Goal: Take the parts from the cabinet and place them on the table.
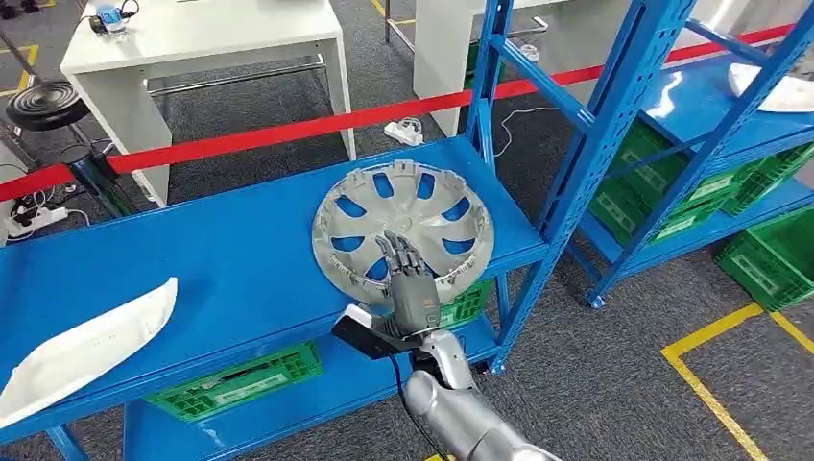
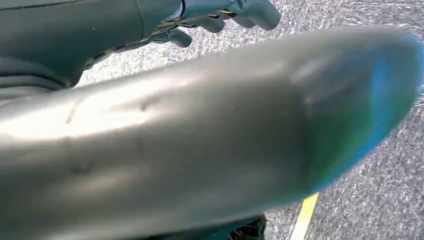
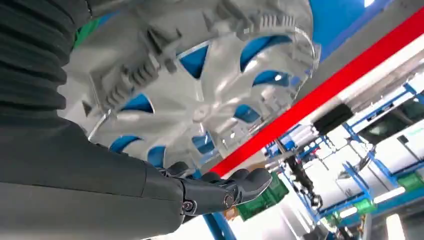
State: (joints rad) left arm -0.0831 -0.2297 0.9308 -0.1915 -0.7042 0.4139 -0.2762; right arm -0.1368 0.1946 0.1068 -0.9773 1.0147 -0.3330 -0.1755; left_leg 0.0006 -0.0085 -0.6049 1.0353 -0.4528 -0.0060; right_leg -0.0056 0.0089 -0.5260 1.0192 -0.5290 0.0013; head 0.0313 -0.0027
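Observation:
A silver hubcap (image 1: 403, 221) with several blue-showing cutouts lies flat on the blue cabinet shelf (image 1: 221, 240), near its right end. My right hand (image 1: 411, 279) reaches in over the hubcap's near rim, fingers stretched out and apart, holding nothing. The right wrist view shows the hubcap (image 3: 200, 90) close up, with the thumb and fingers (image 3: 225, 192) spread just beside its rim. My left hand (image 2: 220, 17) hangs low over grey carpet, its fingers loose and with nothing in them. A white curved part (image 1: 86, 346) lies at the shelf's left end.
Blue uprights (image 1: 586, 163) stand right of the hubcap. Green crates (image 1: 240, 379) sit on the lower shelf. A second blue rack (image 1: 691, 106) to the right carries another white part (image 1: 778, 91) and more crates. Red tape (image 1: 288, 130) and white tables (image 1: 202, 38) are behind.

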